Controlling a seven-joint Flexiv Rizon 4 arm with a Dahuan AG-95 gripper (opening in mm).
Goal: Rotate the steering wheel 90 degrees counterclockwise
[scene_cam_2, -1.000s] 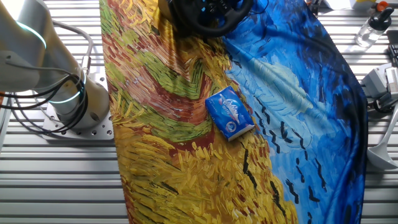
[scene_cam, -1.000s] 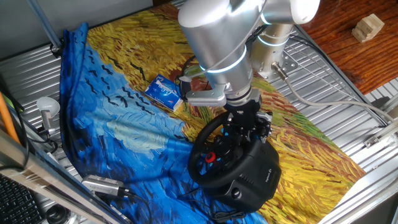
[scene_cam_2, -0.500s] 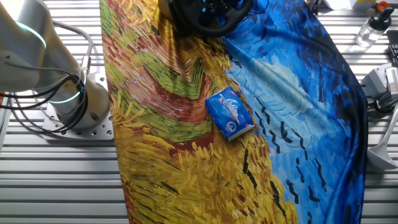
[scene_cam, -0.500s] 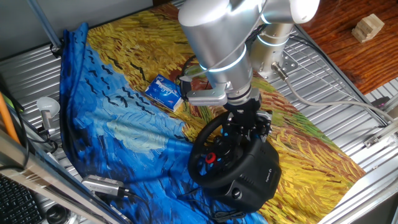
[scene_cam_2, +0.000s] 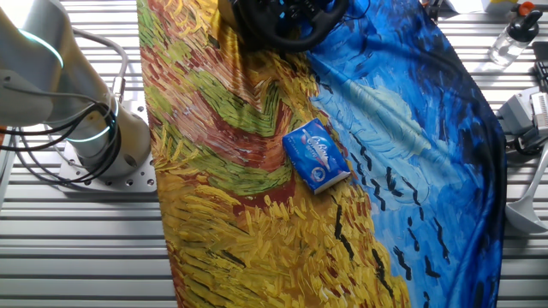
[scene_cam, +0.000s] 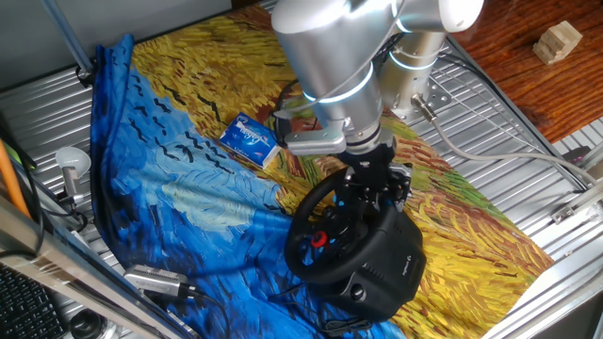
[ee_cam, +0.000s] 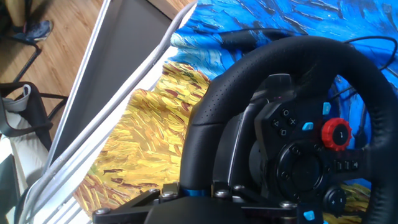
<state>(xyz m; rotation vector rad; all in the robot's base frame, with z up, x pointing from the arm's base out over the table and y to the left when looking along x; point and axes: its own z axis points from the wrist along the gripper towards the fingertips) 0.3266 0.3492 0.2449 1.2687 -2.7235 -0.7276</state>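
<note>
The wheel (scene_cam: 350, 243) is sitting at the cloth's (scene_cam: 188, 169) 5 o'clock corner on the worktop (scene_cam: 528, 179), facing 8 o'clock. The pincer (scene_cam: 369, 193) is pressing down at the rim's 1 o'clock, but the arm is hiding its fingers, so I cannot tell whether they are apart or clamped. The hand view is showing rim (ee_cam: 249, 68) and red button (ee_cam: 336, 134), cloth, table edge and floor. The other fixed view is cutting the wheel (scene_cam_2: 287, 21) off at 12 o'clock; a blue box (scene_cam_2: 316, 155) is lying mid-cloth.

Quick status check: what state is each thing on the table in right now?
Wheel: upright on its base, blue button lights on.
End effector: at the wheel's top rim; grip cannot be told.
Box: closed, flat on the cloth, apart from the wheel.
Cloth: spread over the table, wrinkled.
</note>
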